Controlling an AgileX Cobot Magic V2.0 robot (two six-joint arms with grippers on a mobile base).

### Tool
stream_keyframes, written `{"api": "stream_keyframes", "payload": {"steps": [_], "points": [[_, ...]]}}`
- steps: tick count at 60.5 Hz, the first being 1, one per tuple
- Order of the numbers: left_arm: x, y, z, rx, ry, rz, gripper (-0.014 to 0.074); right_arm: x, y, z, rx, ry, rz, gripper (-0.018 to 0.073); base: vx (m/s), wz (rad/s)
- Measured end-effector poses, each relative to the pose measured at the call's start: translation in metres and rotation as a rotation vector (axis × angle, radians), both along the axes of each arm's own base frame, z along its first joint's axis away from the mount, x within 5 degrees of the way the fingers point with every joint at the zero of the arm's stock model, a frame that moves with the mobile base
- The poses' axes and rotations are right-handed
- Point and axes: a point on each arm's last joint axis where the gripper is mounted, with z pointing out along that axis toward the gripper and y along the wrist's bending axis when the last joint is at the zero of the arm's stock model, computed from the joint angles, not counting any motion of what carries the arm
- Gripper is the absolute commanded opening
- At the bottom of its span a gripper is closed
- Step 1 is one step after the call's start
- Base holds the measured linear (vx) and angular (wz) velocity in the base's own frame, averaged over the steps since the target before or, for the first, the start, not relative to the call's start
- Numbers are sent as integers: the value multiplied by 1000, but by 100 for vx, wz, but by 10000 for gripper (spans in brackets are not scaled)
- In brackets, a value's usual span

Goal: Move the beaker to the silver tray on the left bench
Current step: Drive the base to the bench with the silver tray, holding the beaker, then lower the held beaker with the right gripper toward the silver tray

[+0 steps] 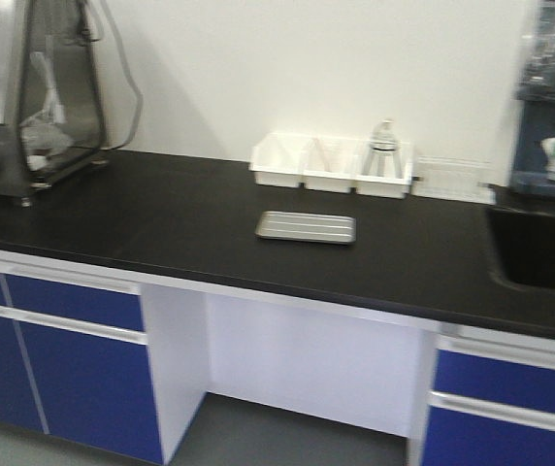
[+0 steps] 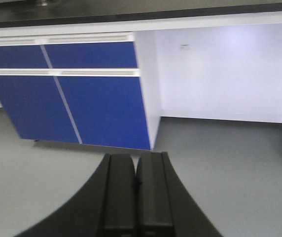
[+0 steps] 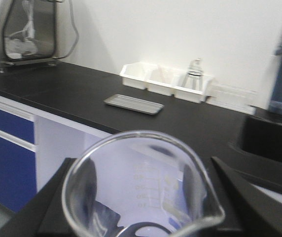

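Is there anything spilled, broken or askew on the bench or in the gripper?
Nothing stands out. The tray lies flat and empty on the bench, the bins stand in a row at the wall, and the beaker sits upright in the right gripper, with no crack or spill visible.

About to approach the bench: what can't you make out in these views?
Beaker base: right wrist view, cut by bottom edge.
Beaker scale numbers: right wrist view, blurred.
Bins contents: front view, blurred, small.
Tray: missing from left wrist view, which faces the cabinets.
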Motion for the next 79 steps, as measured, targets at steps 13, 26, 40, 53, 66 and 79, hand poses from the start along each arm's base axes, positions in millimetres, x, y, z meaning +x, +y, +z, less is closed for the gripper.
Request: {"api": "stream_keyframes", "payload": {"steps": [13, 26, 40, 53, 66, 79], "points": [[0, 0, 0, 0, 0, 0, 1, 0, 0, 0, 0, 0, 0, -11, 33, 48], [0, 0, 0, 0, 0, 0, 1, 0, 0, 0, 0, 0, 0, -11, 40, 22], [0, 0, 0, 0, 0, 0, 1, 0, 0, 0, 0, 0, 0, -11, 46, -10], [0, 0, 0, 0, 0, 0, 1, 0, 0, 0, 0, 0, 0, -11, 46, -27], [0, 0, 0, 0, 0, 0, 1, 0, 0, 0, 0, 0, 0, -11, 42, -34], [0, 0, 0, 0, 0, 0, 1, 0, 0, 0, 0, 0, 0, -11, 36, -34]]}}
